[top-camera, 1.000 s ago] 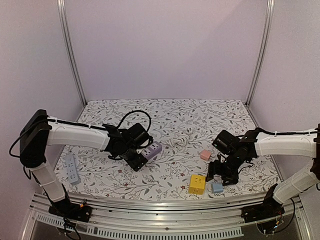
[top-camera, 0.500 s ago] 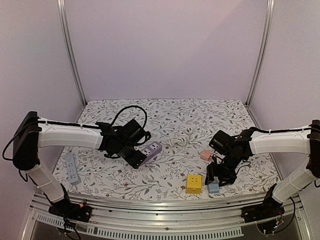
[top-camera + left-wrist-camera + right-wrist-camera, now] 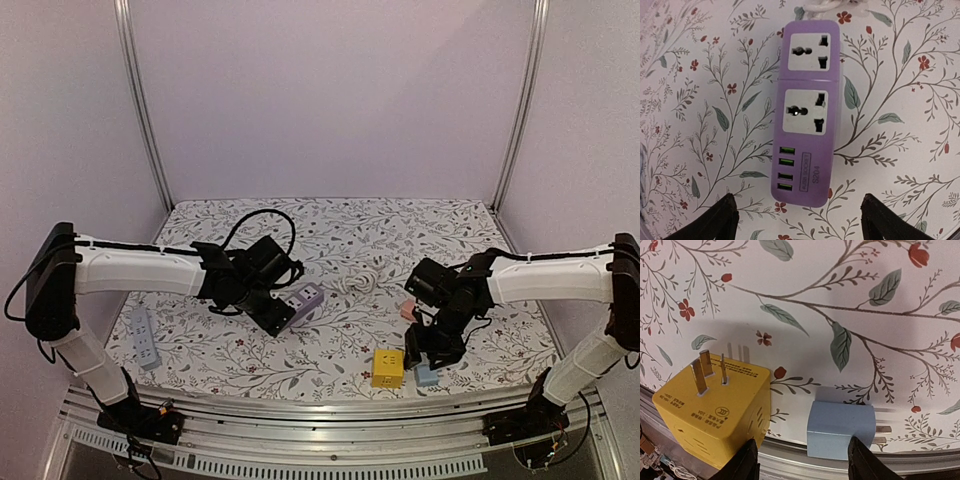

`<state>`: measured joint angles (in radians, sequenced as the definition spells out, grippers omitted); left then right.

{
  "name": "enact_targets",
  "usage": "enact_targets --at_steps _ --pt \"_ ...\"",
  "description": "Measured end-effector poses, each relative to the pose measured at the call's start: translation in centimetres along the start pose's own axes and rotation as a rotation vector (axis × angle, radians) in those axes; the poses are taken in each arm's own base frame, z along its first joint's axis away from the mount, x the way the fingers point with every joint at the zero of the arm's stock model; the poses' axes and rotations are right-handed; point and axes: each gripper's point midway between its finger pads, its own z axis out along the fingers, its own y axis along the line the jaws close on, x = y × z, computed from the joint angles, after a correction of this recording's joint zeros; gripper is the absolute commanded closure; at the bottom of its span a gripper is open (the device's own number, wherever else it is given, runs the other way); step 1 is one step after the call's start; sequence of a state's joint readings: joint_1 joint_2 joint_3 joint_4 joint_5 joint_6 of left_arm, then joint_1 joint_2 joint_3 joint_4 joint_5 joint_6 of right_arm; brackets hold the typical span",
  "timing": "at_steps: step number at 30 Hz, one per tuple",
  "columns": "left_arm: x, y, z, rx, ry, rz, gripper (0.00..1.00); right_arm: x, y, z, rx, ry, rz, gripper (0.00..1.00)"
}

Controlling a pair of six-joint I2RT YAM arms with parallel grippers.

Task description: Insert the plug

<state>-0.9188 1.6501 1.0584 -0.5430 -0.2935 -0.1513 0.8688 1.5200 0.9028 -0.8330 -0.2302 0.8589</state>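
The floral-print desk carries everything. The left claw is spread wide and grips nothing. The purple power strip lies flat just ahead of its gap. The strip's four USB ports are nearest the fingertips, and its two sockets lie beyond them. A coiled white cable sits past the strip's far end. A pale grey power strip lies well off to the left claw's left, near the desk's edge.

The right claw is also parted and empty. A yellow adapter cube sits just ahead of its left finger with its flat prongs pointing up. A blue plug lies on its side just ahead of the gap, nearer the right finger, its prongs pointing right, at the desk's near rail. A small pink plug rests further ahead of this claw.
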Motion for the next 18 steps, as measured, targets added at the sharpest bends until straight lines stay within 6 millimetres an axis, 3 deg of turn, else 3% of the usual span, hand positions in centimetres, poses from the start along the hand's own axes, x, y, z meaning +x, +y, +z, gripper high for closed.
enact_targets --at_steps 18 --pt "0.2 -0.2 -0.4 0.019 -0.006 -0.017 0.15 -0.7 -1.0 -1.1 0.094 -0.046 0.005 0.38"
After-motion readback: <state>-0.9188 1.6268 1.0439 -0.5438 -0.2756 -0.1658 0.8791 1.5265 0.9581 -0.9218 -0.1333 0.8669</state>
